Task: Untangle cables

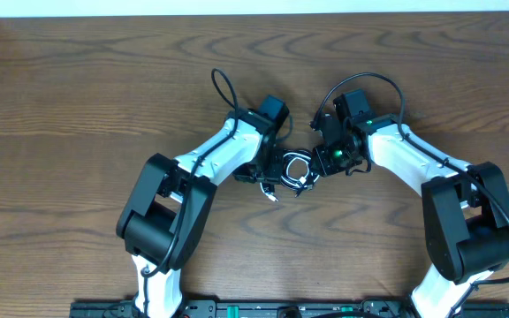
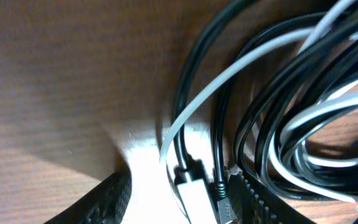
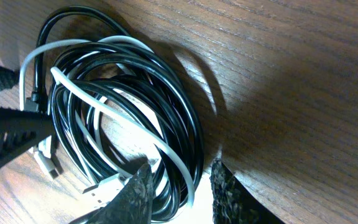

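From overhead, your left jaws and right jaws meet at the middle of the surface (image 1: 104,79), with the cables (image 1: 296,170) bunched between them as a small, roughly round tangle of black and white. At this size you cannot tell how wide either pair stands. One loose end (image 1: 272,196) trails out of the tangle toward the lower left.

In your left wrist view, the left jaws are parted. Their fingers (image 2: 104,202) sit at the bottom edge on either side of a white plug (image 2: 197,199) and a black plug (image 2: 224,202). Bare surface shows between the left-hand finger and the white plug, so nothing is clamped. The other finger lies just beside the black plug. From the plugs the strands rise toward the top right, where black and white loops overlap in a dense coil.

In your right wrist view, the right jaws are also released. Their fingers (image 3: 232,193) straddle the near rim of the coil. Black strands and one white strand pass between them, and a sliver of surface shows beside the right-hand finger. The coil lies flat as an oval, its long axis running from upper left to lower right. Two plug ends (image 3: 50,163) point out at its lower left. The left arm's fingers reach in from the left edge around a strand there.
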